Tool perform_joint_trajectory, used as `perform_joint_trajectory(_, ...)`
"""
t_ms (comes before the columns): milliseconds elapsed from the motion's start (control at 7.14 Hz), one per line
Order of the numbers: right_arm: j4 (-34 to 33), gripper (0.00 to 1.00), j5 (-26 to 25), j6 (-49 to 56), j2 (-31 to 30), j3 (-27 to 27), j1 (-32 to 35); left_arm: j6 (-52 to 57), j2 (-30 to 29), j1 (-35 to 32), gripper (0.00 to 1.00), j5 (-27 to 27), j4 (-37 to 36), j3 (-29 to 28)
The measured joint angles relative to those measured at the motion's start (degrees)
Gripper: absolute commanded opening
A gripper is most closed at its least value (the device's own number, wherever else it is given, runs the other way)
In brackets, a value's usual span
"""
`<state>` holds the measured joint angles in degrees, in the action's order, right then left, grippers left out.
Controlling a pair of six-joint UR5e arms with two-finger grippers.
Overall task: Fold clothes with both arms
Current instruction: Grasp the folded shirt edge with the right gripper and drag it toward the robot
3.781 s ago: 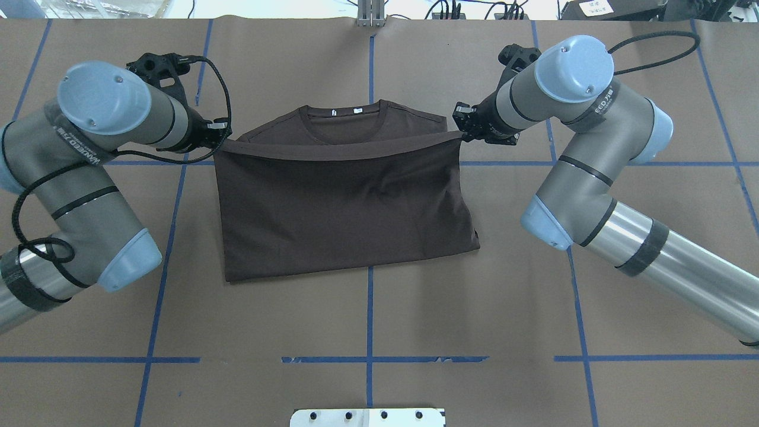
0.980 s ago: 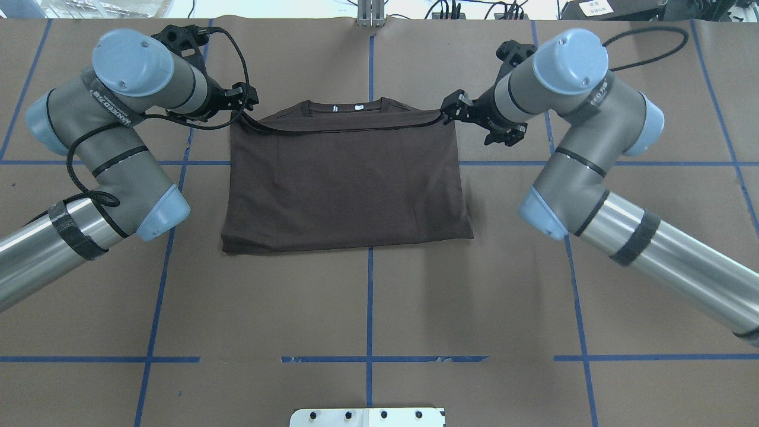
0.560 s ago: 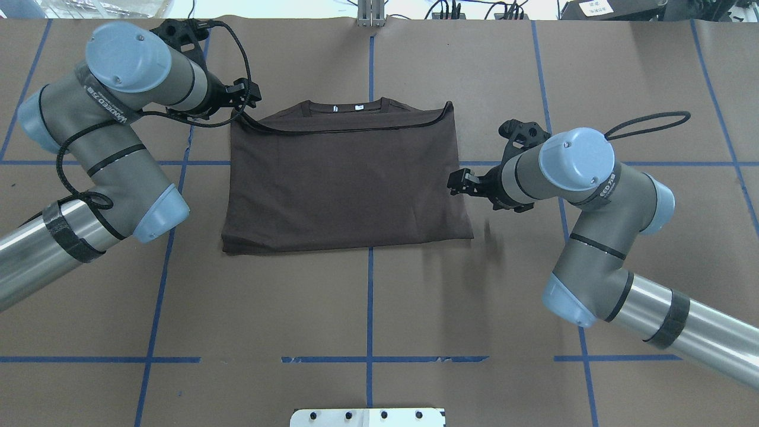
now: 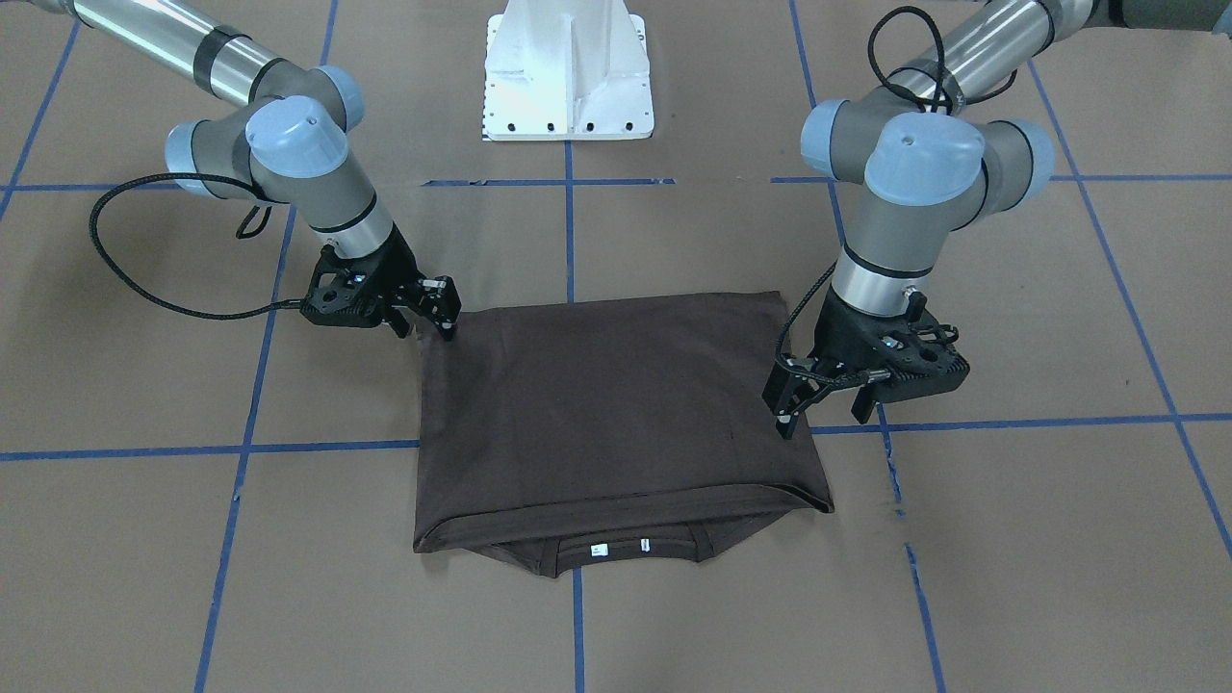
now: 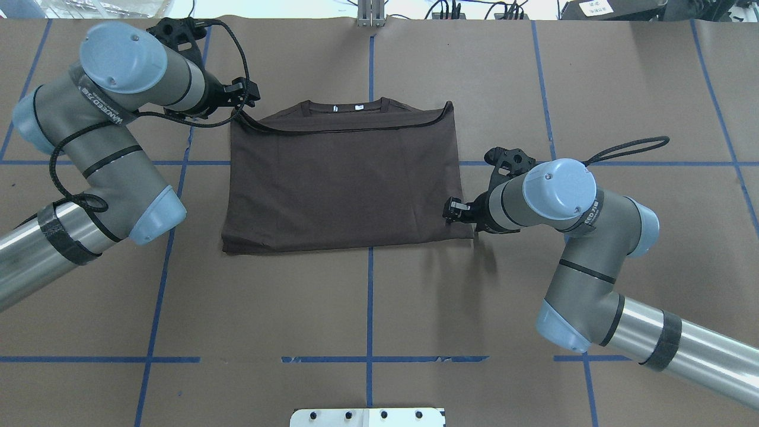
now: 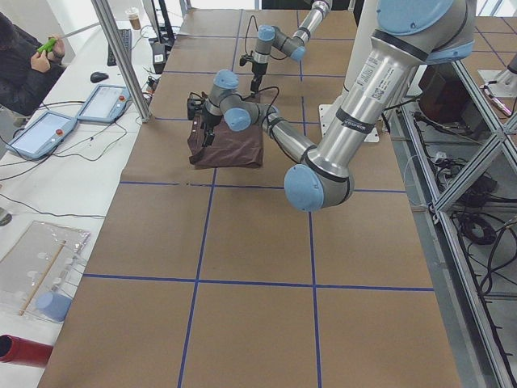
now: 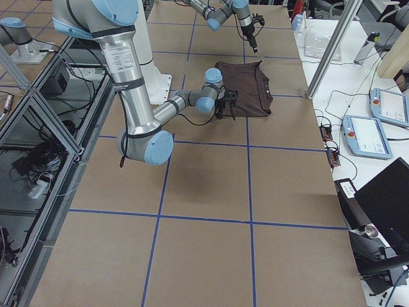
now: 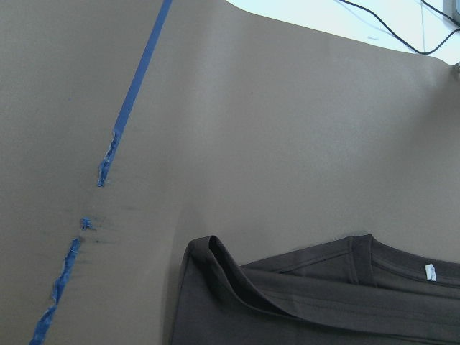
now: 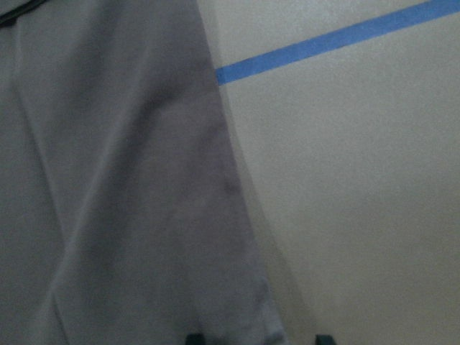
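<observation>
The dark brown T-shirt (image 5: 344, 178) lies folded in a flat rectangle, with its collar (image 5: 344, 108) and white tags (image 4: 616, 549) peeking out at the far edge. My left gripper (image 5: 244, 98) hovers open well above the shirt's far left corner and holds nothing. The left wrist view shows that corner (image 8: 215, 259) lying on the table with a small raised fold. At the shirt's near right corner my right gripper (image 5: 452, 210) is low and open. Its fingertips (image 9: 194, 338) stand apart on either side of the shirt's side edge (image 9: 237, 215).
Brown paper with blue tape lines (image 5: 369, 296) covers the table. The white base pedestal (image 4: 568, 72) stands at the robot's side of the table. A seated person (image 6: 20, 56) and tablets (image 6: 40, 133) are beyond the far edge.
Both grippers carried the hem up to the collar and let it go. The right gripper then swung back toward the robot, down to the shirt's near right corner. The left barely moved.
</observation>
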<state>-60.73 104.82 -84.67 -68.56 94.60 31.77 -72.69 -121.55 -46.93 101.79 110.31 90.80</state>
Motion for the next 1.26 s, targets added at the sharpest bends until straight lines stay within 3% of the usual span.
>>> perform_joint_trajectory(420, -0.1, 0.0, 0.9, 0.3, -0.7, 0.4, 0.3, 0.0, -0.2, 0.0, 1.0, 0.1, 0.1, 0.2)
perform_joint_trajectory(700, -0.2, 0.0, 3.0, 0.4, -4.1, 3.8, 0.4, 0.0, -0.3, 0.1, 1.0, 0.0, 0.1, 0.4)
perform_joint_trajectory(840, -0.2, 0.0, 3.6, 0.4, -8.9, 8.4, -0.2, 0.0, -0.4, 0.1, 1.0, 0.0, 0.1, 0.7)
perform_joint_trajectory(1120, -0.2, 0.0, 4.5, 0.2, -24.1, 22.7, -5.5, -0.3, -0.4, 0.2, 1.0, 0.1, 0.1, 1.5)
perform_joint_trajectory(1260, -0.2, 0.86, 6.0, 0.1, -29.8, 27.5, -9.2, -0.5, -0.3, 0.3, 1.0, 0.2, 0.1, 2.3)
